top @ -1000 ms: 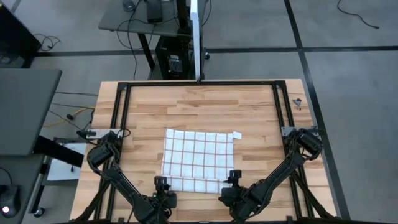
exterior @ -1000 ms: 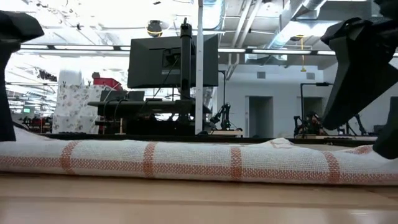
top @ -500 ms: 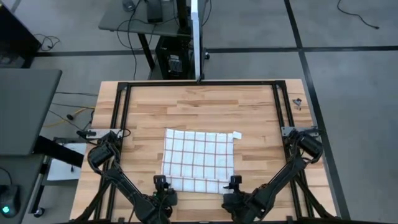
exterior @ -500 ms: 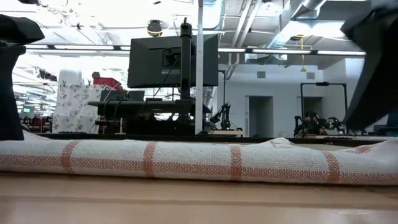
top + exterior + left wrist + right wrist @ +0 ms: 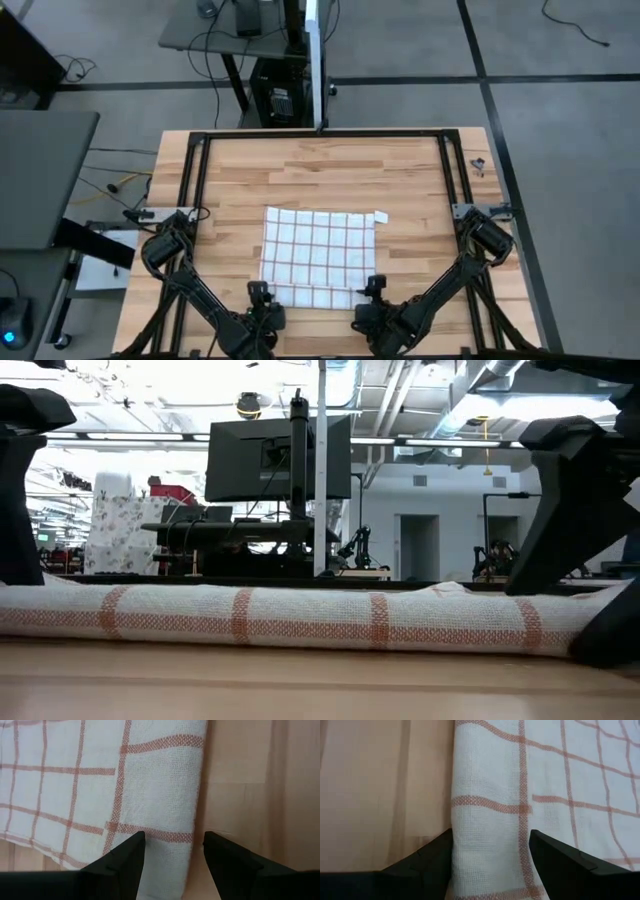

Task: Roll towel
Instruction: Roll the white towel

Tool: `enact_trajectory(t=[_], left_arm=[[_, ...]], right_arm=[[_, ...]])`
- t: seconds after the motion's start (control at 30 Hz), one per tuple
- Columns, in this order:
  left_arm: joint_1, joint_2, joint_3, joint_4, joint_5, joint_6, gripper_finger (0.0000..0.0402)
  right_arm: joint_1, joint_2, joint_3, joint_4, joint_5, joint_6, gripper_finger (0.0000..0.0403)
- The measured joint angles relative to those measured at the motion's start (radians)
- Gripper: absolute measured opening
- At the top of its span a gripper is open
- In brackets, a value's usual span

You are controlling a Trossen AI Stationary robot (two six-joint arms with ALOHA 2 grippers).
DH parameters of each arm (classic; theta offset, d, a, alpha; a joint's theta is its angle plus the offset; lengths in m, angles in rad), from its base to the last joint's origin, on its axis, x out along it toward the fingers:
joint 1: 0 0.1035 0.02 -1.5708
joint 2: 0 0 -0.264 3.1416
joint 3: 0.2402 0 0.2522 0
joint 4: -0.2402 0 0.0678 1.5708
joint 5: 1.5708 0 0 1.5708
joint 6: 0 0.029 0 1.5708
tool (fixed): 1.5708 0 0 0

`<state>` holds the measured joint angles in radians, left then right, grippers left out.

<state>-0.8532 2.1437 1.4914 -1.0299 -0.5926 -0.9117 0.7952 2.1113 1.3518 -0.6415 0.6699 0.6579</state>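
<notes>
The towel (image 5: 318, 250), white with thin red-brown grid lines, lies flat on the wooden table, its small tag (image 5: 381, 215) at the far right corner. Its near edge is rolled into a low roll (image 5: 300, 618) that runs left to right. My left gripper (image 5: 174, 845) stands open at the roll's left end (image 5: 262, 292), one finger over the flat cloth and one over bare wood. At the roll's right end (image 5: 372, 290) my right gripper (image 5: 491, 840) is open too, astride the roll in the same way. My left gripper slants down from the near side with the roll's left end (image 5: 167, 827) between its open fingers; I cannot tell whether they touch it. My right gripper slants down the same way over the roll's right end (image 5: 487, 820), and I cannot tell whether it touches.
A black frame rail (image 5: 320, 135) runs along the table's far, left and right sides. A small dark object (image 5: 478, 165) lies at the far right corner. Bare wood (image 5: 320, 175) lies beyond the towel. A monitor on a stand (image 5: 280, 455) is behind the table.
My right gripper has swung a little toward the table's right edge and then come down over the roll's right end, with one finger now in front of the roll and one behind it. The towel has not moved.
</notes>
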Motion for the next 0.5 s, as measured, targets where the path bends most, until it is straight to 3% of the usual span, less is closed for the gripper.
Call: enact_trajectory(t=[0.13,0.23,0.43,0.5], left_arm=[[0.002,0.000,-0.004,0.000,-0.005,0.000,0.0176],[0.007,0.001,-0.015,-0.005,-0.004,-0.037,0.0145],[0.039,0.001,-0.020,-0.025,0.068,-0.079,0.0021],[0.043,-0.005,-0.022,-0.022,0.075,-0.080,0.0011]], right_arm=[[0.000,0.001,-0.001,0.002,-0.003,0.000,0.0235],[0.000,0.002,-0.001,0.007,-0.014,0.000,0.0204],[-0.009,0.002,-0.001,0.009,-0.101,0.106,0.0071],[-0.010,0.001,-0.001,0.007,-0.121,0.145,0.0023]])
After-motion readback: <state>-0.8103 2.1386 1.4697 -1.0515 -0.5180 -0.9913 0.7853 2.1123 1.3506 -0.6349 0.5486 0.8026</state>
